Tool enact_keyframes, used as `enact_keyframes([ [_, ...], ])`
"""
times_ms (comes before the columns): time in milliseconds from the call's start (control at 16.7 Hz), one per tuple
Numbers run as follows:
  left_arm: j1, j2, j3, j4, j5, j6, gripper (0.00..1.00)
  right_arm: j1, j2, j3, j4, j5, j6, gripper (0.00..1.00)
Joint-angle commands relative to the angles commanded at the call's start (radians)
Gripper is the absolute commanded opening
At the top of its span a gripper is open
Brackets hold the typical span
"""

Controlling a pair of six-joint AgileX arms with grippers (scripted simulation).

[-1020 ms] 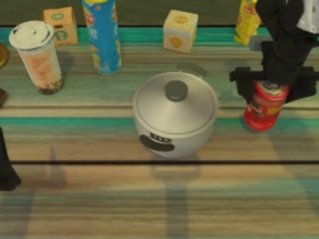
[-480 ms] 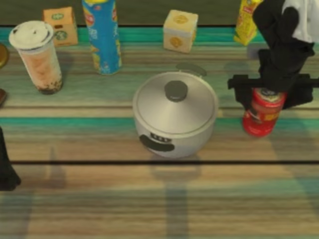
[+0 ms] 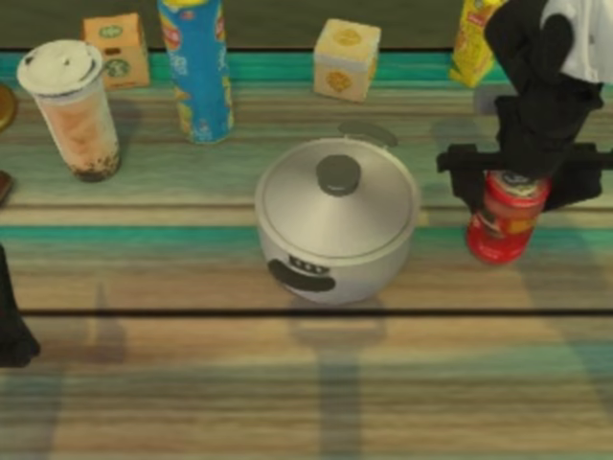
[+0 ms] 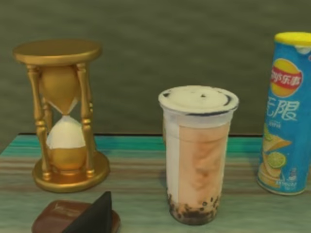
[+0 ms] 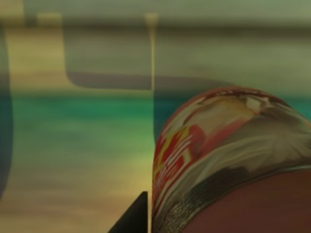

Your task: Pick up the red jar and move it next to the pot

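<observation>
Red jar sits right of the pot in the top view, near it but clearly apart, a strip of bare surface between them. Right tool is on top of the jar, black fingers either side of the lid end, pinching it; jar looks tilted, lid end up under the tool, base end toward the front. Pot is mid-surface, domed lid on, dark knob centred, black oval mark facing front. Behind the pot: tall blue can back left, yellow-white box back centre, yellow pack back right, partly behind the right arm. Far left: bubble tea cup with a small green-marked carton behind it. Left arm parked at the left edge, only a black piece visible; can't tell its tool state. Left wrist view: gold hourglass upright on the surface, bubble tea cup beside it, blue can at the frame edge, a dark finger tip over a brown disc low in frame. Right wrist view: jar label fills one side close up, dark band and red lid nearest the camera, teal and wood-grain surface blurred behind; a black finger tip just beside the jar.
</observation>
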Motion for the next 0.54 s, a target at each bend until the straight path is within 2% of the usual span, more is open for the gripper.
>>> enact_keyframes([
  [180,0.000,0.000,0.000,0.000,0.000,0.000,1.00,0.000,0.000,0.000,0.000,0.000,0.000,0.98],
  [540,0.000,0.000,0.000,0.000,0.000,0.000,1.00,0.000,0.000,0.000,0.000,0.000,0.000,1.00],
])
